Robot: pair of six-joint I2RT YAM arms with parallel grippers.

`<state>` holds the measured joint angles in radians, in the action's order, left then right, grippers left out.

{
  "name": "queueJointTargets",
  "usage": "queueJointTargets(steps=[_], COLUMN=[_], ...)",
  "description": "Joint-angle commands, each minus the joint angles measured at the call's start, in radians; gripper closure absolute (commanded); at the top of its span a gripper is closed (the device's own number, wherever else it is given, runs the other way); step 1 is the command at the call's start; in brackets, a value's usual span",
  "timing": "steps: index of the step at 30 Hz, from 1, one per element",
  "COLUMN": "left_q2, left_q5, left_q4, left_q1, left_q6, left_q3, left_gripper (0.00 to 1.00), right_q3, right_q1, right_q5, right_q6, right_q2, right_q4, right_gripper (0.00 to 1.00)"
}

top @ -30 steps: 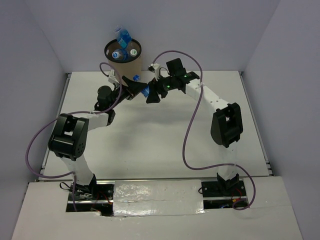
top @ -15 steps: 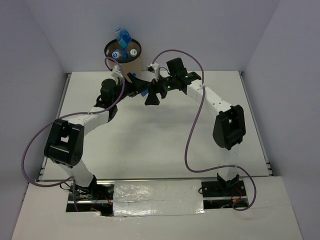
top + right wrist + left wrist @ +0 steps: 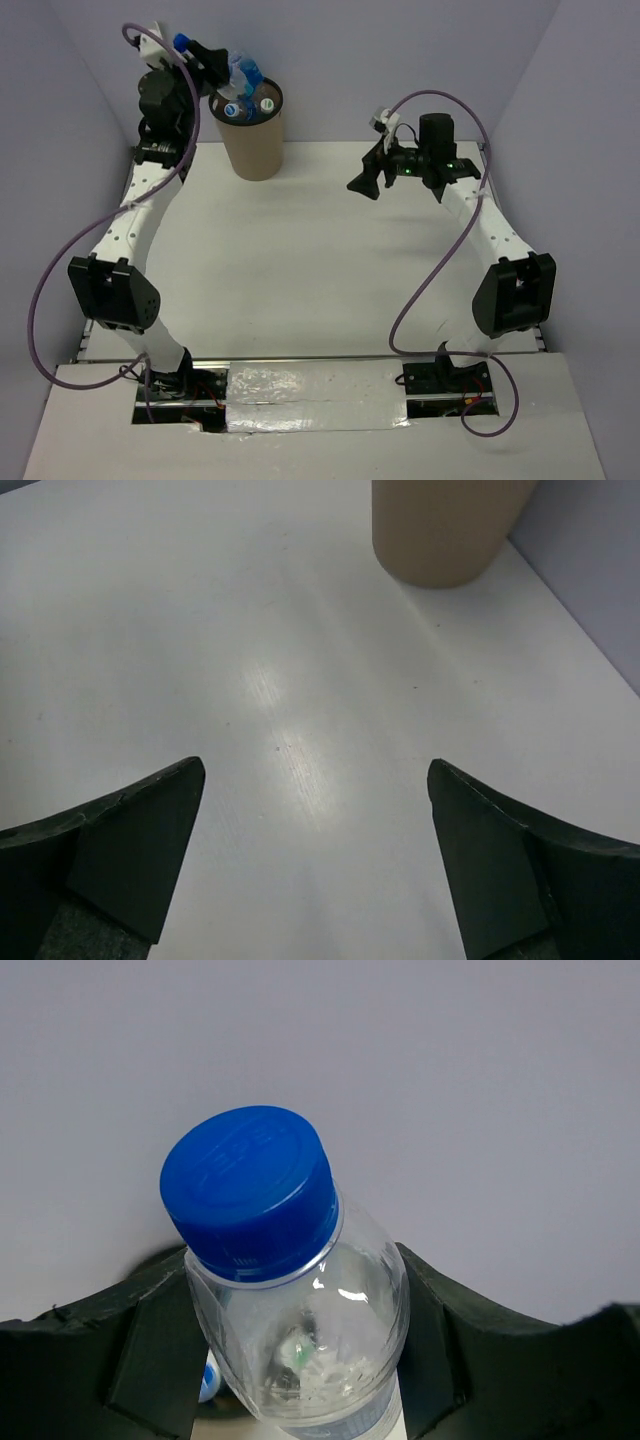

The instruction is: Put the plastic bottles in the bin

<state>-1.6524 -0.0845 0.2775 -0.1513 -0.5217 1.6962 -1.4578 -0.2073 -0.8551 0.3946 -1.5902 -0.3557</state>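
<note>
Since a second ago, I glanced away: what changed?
The left gripper carried the clear blue-capped plastic bottle from over the white table up beside the tall tan cylindrical bin, now clamped. The right gripper backed away rightward, open and empty. Bin and bottles inside stayed.

Lighting: we record bright, even, diffuse light with soft shadows. Glare: a pale sheen on the counter [image 3: 290,750]. Focus: we find the near fingers [image 3: 120,850] slightly soft.

The table [image 3: 300,260] is overlooked from above. The bin [image 3: 252,140] is also caught from the right wrist, a bottle [image 3: 295,1300] closely from the left.
</note>
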Motion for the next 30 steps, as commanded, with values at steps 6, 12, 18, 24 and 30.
queueJointTargets(steps=[6,12,18,24,30], left_q2=[-0.223,-0.451,-0.573,-0.67,-0.713], left_q5=[-0.316,-0.276,-0.225,-0.132,-0.113], left_q4=[0.066,-0.017,0.086,0.103,0.097], left_q1=[0.051,0.064,0.064,0.062,0.061], left_q6=[0.287,0.362,0.371,0.319,0.342], left_q3=[0.241,0.529,0.571,0.62,0.619], left_gripper=[1.0,1.0,1.0,1.0,0.93], right_q3=[0.025,0.043,0.077,0.083,0.074], right_q1=[0.058,0.075,0.085,0.1,0.111], right_q5=[-0.125,-0.147,-0.151,-0.162,-0.179], right_q6=[0.162,0.142,0.133,0.127,0.119], right_q2=[0.015,0.029,0.042,0.032,0.004], right_q4=[-0.022,-0.019,-0.006,0.001,0.001], right_gripper=[0.2,0.32,0.32,0.32,0.31])
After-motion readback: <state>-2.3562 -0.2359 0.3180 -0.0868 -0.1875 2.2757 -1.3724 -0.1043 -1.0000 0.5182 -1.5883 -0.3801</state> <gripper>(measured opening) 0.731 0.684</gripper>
